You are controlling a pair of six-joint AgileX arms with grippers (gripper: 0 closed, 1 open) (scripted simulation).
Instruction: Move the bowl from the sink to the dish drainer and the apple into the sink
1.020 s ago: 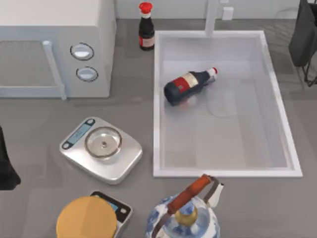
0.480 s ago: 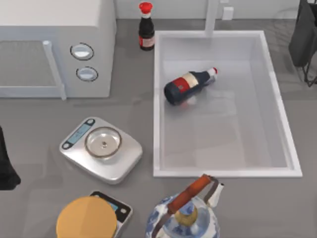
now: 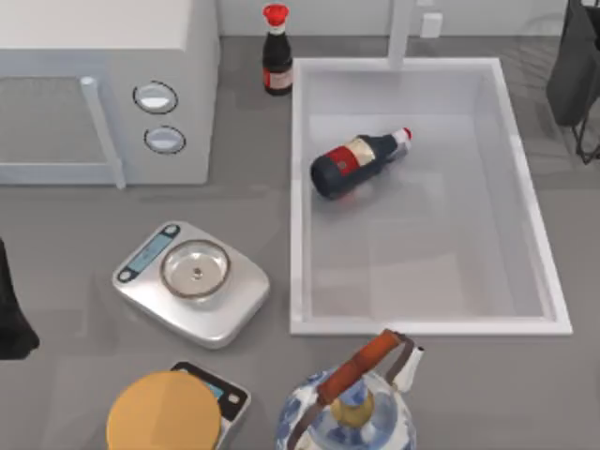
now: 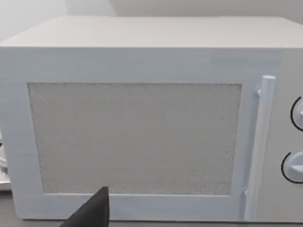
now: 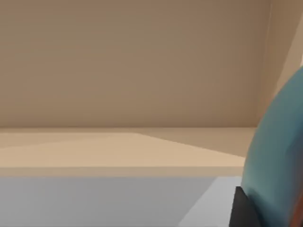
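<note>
Right wrist view: curved glossy blue surface, which reads as the bowl (image 5: 279,156), sits right up against a dark part of the right gripper (image 5: 240,213), close to the camera, with a beige wall and a pale ledge behind it. Touching or just beside cannot be told, and the right gripper's grip state cannot be told either. Top view: the sink (image 3: 530,202), a white basin on the table's right half, has its tap post (image 3: 401,33) at the far rim. In it a dark bottle (image 3: 354,161) lies on its side near the basin's left wall, cap toward the tap side. The dish drainer (image 3: 574,70) is a dark shape cut off at the top right corner, just beyond the sink's right rim, with thin wire bars below it. A soy sauce bottle (image 3: 276,54) with a red cap stands upright just outside the sink's far left corner. The white microwave (image 3: 103,89) is at top left. A kitchen scale (image 3: 192,281) with a steel pan lies left of the sink, and a second scale (image 3: 220,394) under an orange-yellow disc (image 3: 161,412) is at the bottom left. A blue-and-white kettle (image 3: 352,408) with a brown handle is just below the sink's near rim. The left arm (image 3: 11,309) is parked at the table's left edge, well apart from the sink. In the left wrist view a dark tip of the left gripper (image 4: 92,213) faces the microwave door; its grip state cannot be told.
</note>
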